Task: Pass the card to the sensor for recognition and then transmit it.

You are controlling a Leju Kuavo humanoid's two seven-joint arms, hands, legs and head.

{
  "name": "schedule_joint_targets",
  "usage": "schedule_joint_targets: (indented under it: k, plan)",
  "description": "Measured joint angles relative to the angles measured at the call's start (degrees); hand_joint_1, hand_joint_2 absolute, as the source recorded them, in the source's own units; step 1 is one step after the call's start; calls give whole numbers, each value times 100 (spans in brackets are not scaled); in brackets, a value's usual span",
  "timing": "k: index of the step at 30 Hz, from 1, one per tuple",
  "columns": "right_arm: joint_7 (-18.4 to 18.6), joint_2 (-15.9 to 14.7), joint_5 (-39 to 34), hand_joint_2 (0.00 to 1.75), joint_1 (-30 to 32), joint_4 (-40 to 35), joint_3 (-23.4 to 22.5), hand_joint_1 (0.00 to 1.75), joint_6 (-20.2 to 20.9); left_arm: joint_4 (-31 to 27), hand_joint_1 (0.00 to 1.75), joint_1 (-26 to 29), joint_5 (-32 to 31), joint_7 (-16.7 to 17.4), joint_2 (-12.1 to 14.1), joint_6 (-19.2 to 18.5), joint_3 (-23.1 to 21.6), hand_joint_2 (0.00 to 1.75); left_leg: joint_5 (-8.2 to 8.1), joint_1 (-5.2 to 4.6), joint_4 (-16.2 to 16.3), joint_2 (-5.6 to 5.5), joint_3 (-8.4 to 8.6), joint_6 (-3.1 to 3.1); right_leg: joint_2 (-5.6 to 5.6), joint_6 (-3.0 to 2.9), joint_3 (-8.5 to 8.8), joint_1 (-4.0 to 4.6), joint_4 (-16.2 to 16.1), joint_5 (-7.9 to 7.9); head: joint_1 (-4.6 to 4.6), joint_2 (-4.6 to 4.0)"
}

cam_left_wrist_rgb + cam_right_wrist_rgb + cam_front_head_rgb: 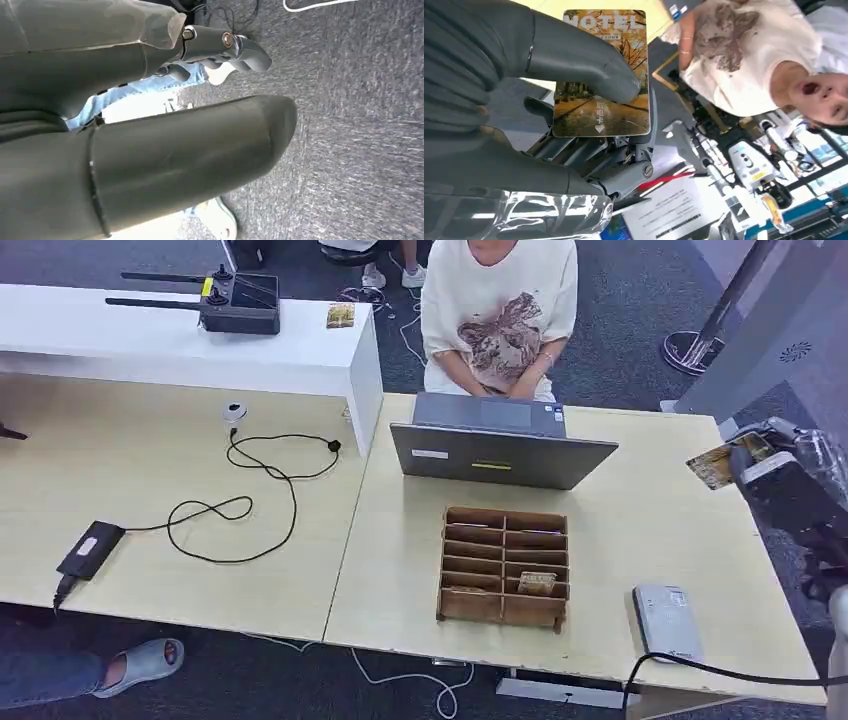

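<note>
Head view, near to far. A grey sensor (668, 621) is lying flat at the near right corner of the table (640, 530), with a black cable (720, 672) running from beside it along the near edge. Just left of it, a brown divided tray (505, 565) is sitting on the table, holding one card in a near right compartment. Beyond the tray, a laptop (500, 445) is standing open, its lid back facing the robot. A person (498, 315) in a pale printed shirt is sitting behind it.

The right hand (770, 475) is hovering over the table's right edge, level with the laptop and well apart from the sensor. It is gripping the card (601, 75): in the right wrist view the thumb (574, 55) is pressing the printed face against the fingers behind it.

In the left wrist view the left hand (215, 47) is hanging over grey carpet (350, 125), its fingers curled loosely and holding nothing.
</note>
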Motion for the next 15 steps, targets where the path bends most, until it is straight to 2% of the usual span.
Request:
schedule_joint_targets:
  k: [6, 10, 15]
  plan:
    - [227, -105, 398, 175, -810, 427, 354, 175, -83, 0, 0, 37, -4, 135, -138, 162, -2, 0, 8, -1, 0, 7, -1, 4, 7, 7, 0, -1, 1, 13, -2, 2]
    - [288, -52, 660, 175, -1771, 1231, 869, 175, -227, -2, 0, -89, 4, 28, -116, -28, -7, 0, 18, 1, 0, 10, 0, 0, 9, 6, -4, 0, 2, 21, 0, 0]
    - [317, 105, 787, 175, -2620, 2062, 1406, 175, -352, -4, 0, -145, 4, 9, -89, -33, -9, 0, 24, 3, 0, 3, -1, -3, 4, 5, -5, 2, 9, 22, -2, 0]
